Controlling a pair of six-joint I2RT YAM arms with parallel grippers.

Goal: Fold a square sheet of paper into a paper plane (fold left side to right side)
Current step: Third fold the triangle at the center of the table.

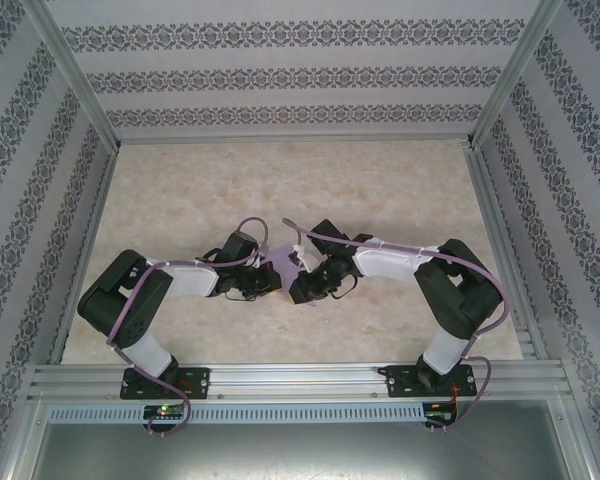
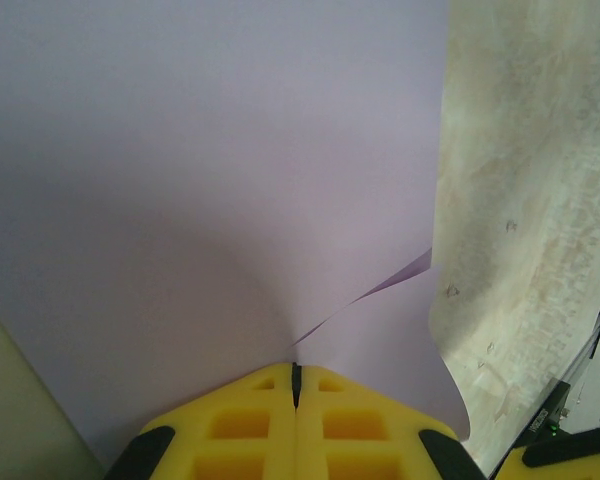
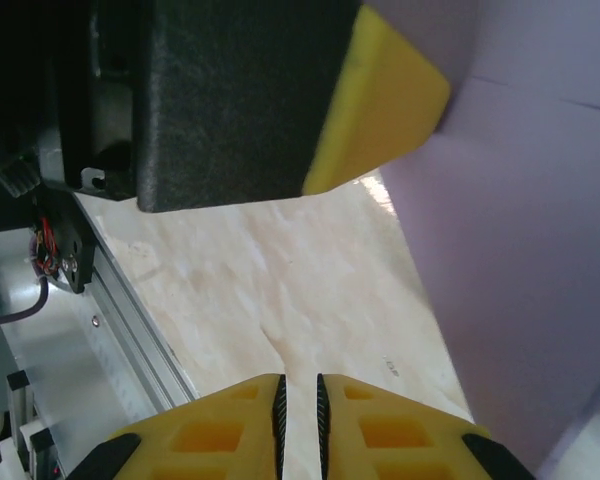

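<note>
- The left gripper [image 2: 295,385] is nearest the lens in the left wrist view. Its two yellow fingers [image 2: 240,425] are pressed together, with the edge of the sheet of paper [image 2: 200,180] pinched at their tips.
- One lilac sheet is in play. It is held up off the table, and a crease runs out from the clamped spot toward its right edge.
- The right gripper [image 3: 300,400] has its jaws a thin slit apart, with nothing between them. The sheet hangs just beside it on the right.
- In the right wrist view, one yellow finger of the left gripper touches the top of the sheet.
- From above, two arms bend inward: the left arm [image 1: 140,300] and the right arm [image 1: 450,285]. Their two grippers meet at the sheet, mid-table.
- The table [image 1: 380,180] is one pale, marbled beige surface.
- One ribbed metal rail [image 1: 300,380] at the near edge carries both bases.
- The walls [image 1: 300,75] on three sides are papered in grey ornamental bands.
</note>
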